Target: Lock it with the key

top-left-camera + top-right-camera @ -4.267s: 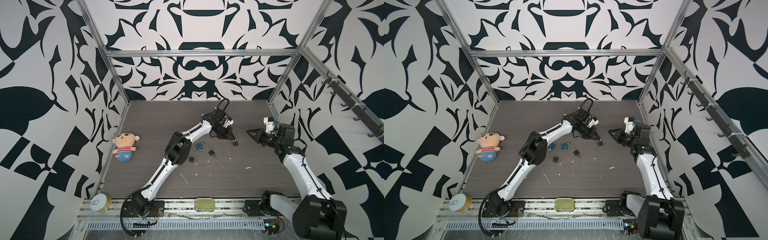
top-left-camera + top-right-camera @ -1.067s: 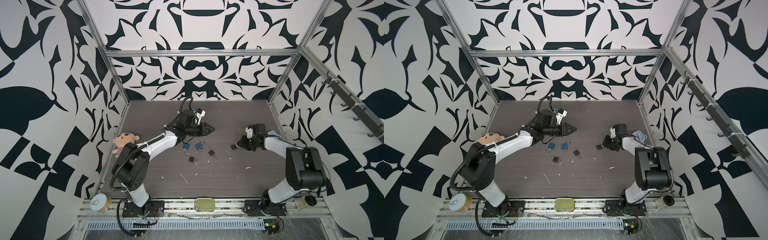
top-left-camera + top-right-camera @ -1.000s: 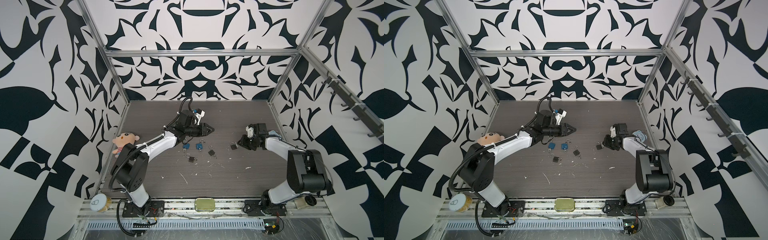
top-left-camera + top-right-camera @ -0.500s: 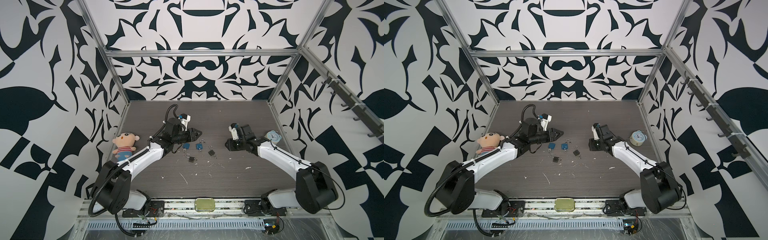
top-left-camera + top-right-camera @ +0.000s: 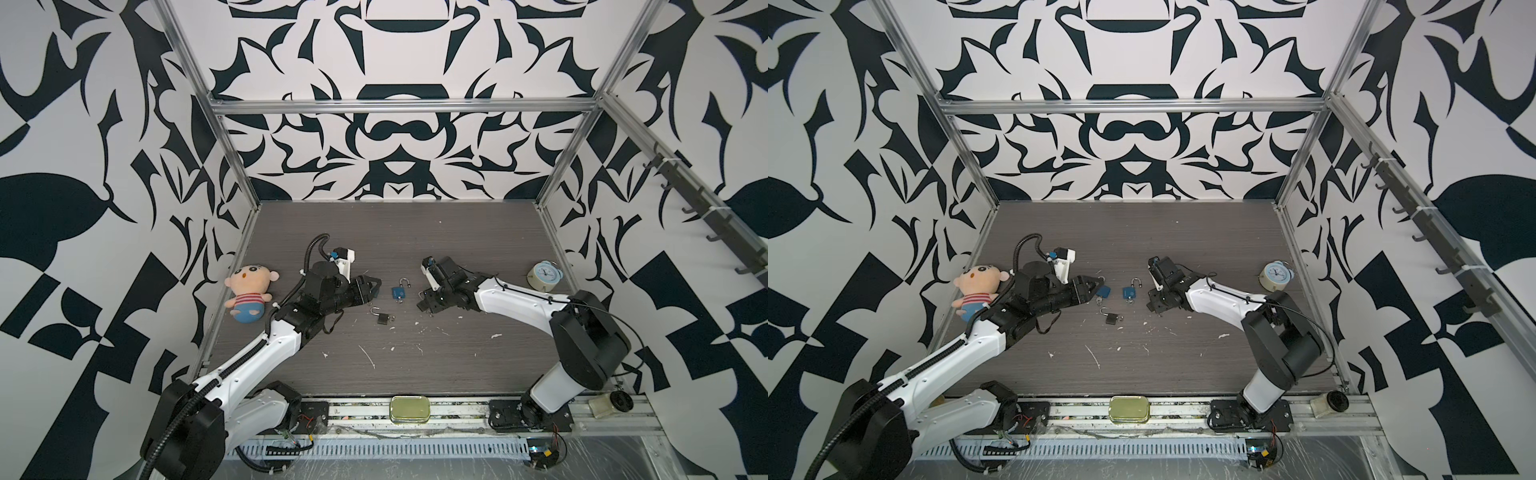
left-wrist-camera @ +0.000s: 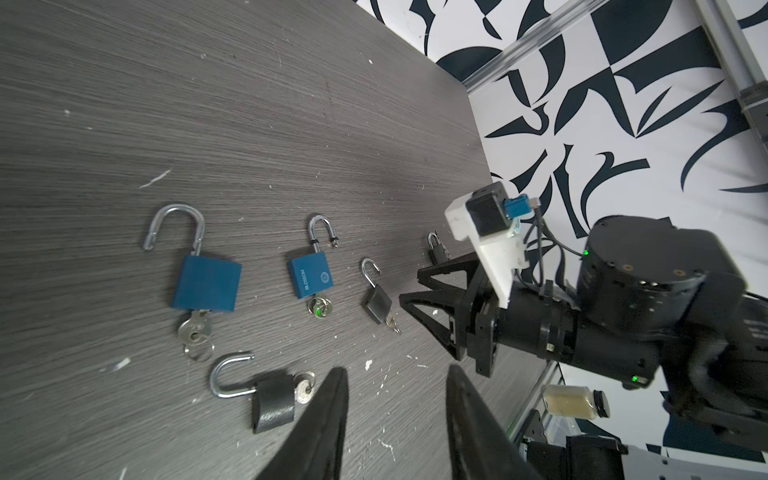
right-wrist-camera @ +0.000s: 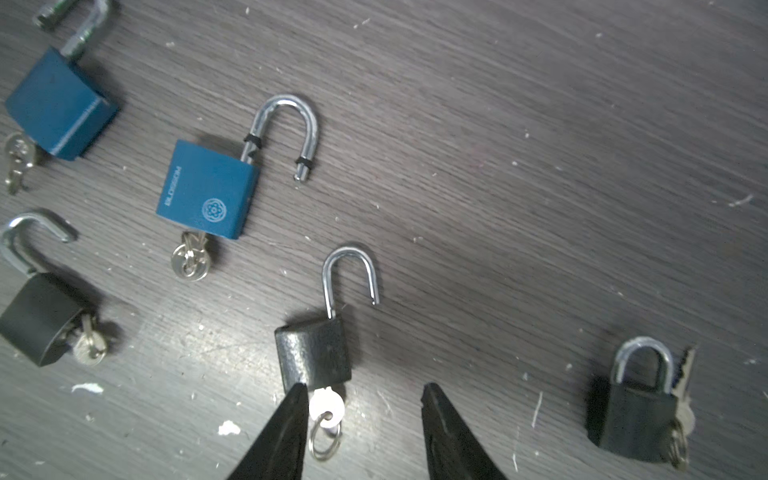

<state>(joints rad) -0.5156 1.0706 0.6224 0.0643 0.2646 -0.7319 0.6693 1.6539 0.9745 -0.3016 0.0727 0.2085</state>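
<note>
While the right one hovers low over the dark wood-grain worktop (image 5: 457, 353) and the left one higher, the left pincer (image 6: 395, 374) and the right pincer (image 7: 363, 395) stand spread and empty. Just ahead of the right pincer's tips lies a small black padlock (image 7: 313, 357), its shackle swung open; its silver key (image 7: 326, 407) sits in the keyhole, just beside one tip.

Right wrist view: a blue padlock (image 7: 58, 104) is blurred, and its shackle is cut off by the frame edge. A big black padlock (image 7: 37, 320) also runs off the edge. Only the jaw tips of the right gripper (image 7: 363, 388) are in frame. Left wrist view: only the jaw tips of the left gripper (image 6: 395, 370) show, and the smallest padlock (image 6: 435, 251) is half hidden behind the right gripper. In a top view, the left gripper covers that blue padlock.
</note>
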